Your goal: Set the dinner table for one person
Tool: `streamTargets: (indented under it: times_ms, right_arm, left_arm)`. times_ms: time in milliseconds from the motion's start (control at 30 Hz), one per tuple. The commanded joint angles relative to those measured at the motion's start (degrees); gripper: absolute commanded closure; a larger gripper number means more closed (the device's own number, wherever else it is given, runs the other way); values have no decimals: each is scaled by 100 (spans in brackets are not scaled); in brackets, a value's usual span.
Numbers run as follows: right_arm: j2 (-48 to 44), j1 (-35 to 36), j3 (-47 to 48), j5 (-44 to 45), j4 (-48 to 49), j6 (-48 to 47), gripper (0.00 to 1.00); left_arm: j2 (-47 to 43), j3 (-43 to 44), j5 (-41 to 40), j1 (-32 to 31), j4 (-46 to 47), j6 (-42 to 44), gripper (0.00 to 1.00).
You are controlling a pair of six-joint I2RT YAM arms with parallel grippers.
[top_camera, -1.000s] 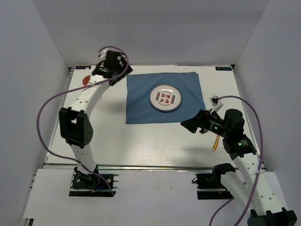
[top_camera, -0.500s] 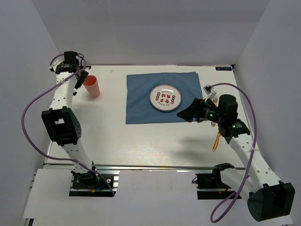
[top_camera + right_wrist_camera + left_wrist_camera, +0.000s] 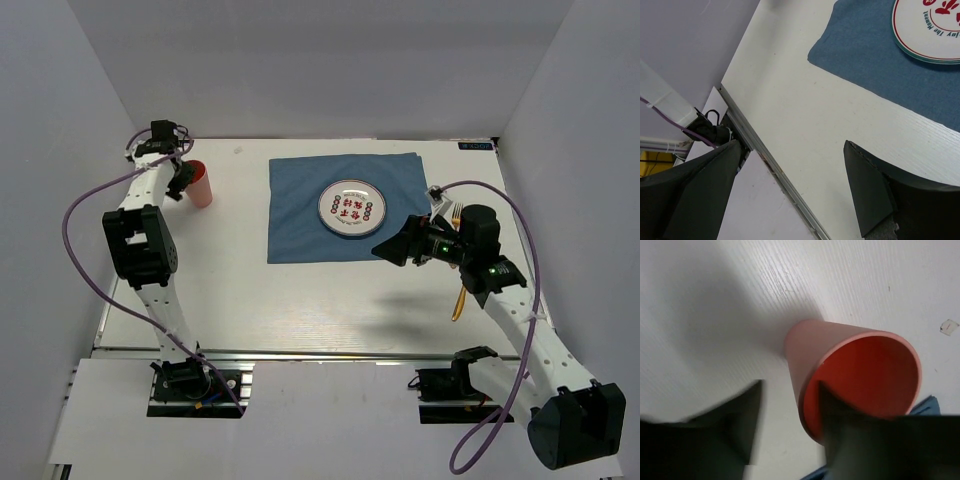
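Note:
On the white dinner table, an orange-red cup stands upright at the far left. My left gripper is at the cup's rim. In the left wrist view one finger is inside the cup and the other finger is outside, with a strip of table between it and the wall. The left gripper is open, its jaws narrowed. My right gripper hovers open and empty beside the blue placemat. A white plate with red print lies on the mat.
A golden fork lies on the table right of the mat, partly under the right arm. The right wrist view shows the placemat, the plate and the metal front rail under the open right gripper.
The left gripper came down from near the mat's far left corner onto the cup's rim and its jaws narrowed. The right arm shifted slightly left, still open.

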Motion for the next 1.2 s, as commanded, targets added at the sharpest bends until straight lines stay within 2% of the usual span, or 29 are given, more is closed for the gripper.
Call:
streamTargets:
  times_ms: [0,33,67,133,233,400,500,567,633,833,1167]
  right_arm:
    - [75,66,0,-57,292,-52,11]
    - [110,75,35,-31,266,-61,11]
    - [180,92,70,-5,249,-70,11]
    - [268,163,237,110,170,-123,12]
    - [523,338,578,346,108,-141,17]
    - [1366,1023,1659,1638,-532,-272,24]
    - [1981,1507,2661,2630,-1146,-413,25]
    - [2323,1831,3223,3480,-1315,-422,25]
    - [2535,2008,3506,3826,-1438,-395,25]
    - [3159,2430,3947,4276,-1369,-343,25]
    - [3933,2615,4183,4565,-1280,-412,26]
  left_arm:
    - [-238,-180,132,-15,230,-20,61]
    - [-309,-302,89,-15,265,-29,92]
    - [-396,-373,63,-84,292,66,100]
    - [-669,-400,-25,-225,257,381,100]
    - [-1204,-828,421,-418,510,910,100]
    - [-2128,-1788,809,-1472,898,1675,100]
    - [-2357,-2043,687,-2278,758,1746,100]
    - [-2549,-2236,686,-2588,828,1685,100]
    - [-2682,-2465,695,-2984,959,1606,100]
    - [-2744,-2448,1125,-3652,1091,1483,100]
    - [-2981,-2641,1557,-4040,1522,1184,100]
